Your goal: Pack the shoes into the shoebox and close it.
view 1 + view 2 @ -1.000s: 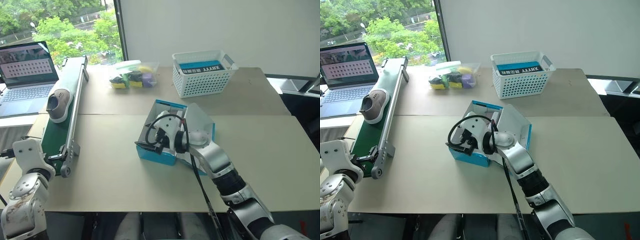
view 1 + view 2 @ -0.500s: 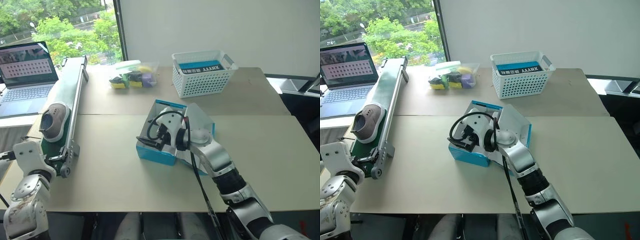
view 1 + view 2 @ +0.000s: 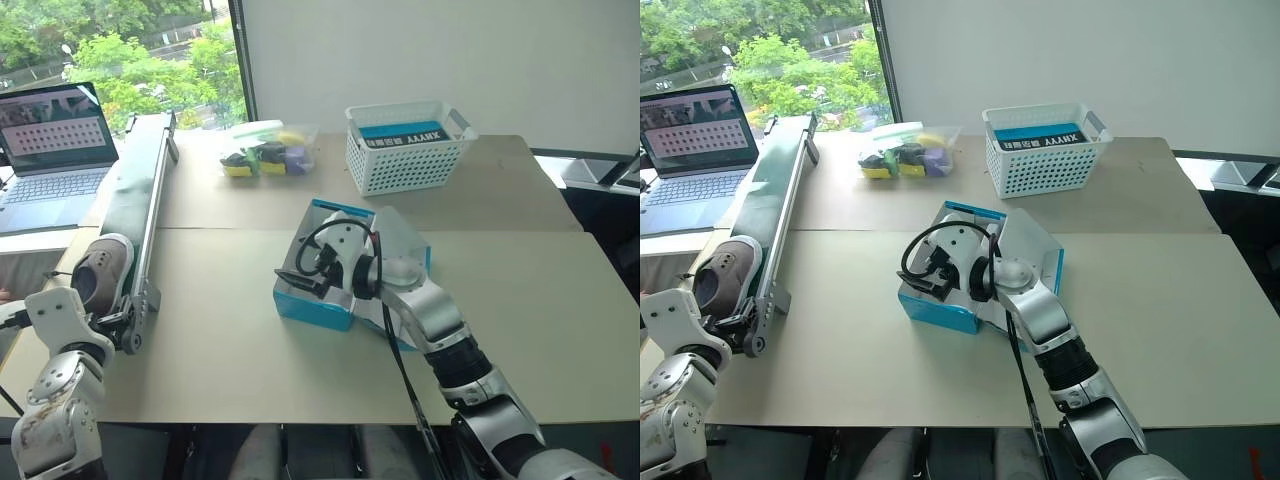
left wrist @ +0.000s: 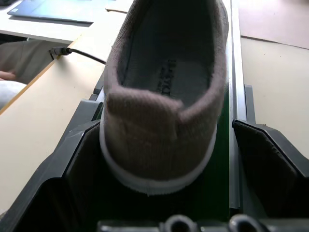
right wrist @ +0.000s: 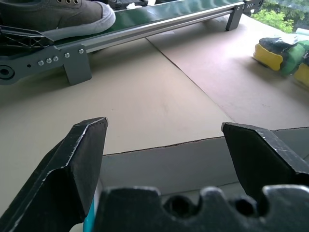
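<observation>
Shoe [image 4: 164, 96] lies lengthwise along conveyor [image 3: 135, 215] (heel toward left end effector [image 4: 169, 159]).

This looks like a robotics lab or test room set up inside an office building. A narrow green conveyor belt [image 3: 135, 215] with metal side rails sits on a plain brown counter [image 3: 500, 300] made of boards pushed together, with seams visible. Beside the conveyor an open laptop [image 3: 55, 150] shows a grid of small items on its screen, standing on a paler desk. A white lattice basket [image 3: 405, 145] and a clear tub of coloured sponges [image 3: 265, 150] are laid out on the counter like test props. Behind are a bare white wall and a tall window [image 3: 120, 50] looking out on trees and a road well below.
</observation>
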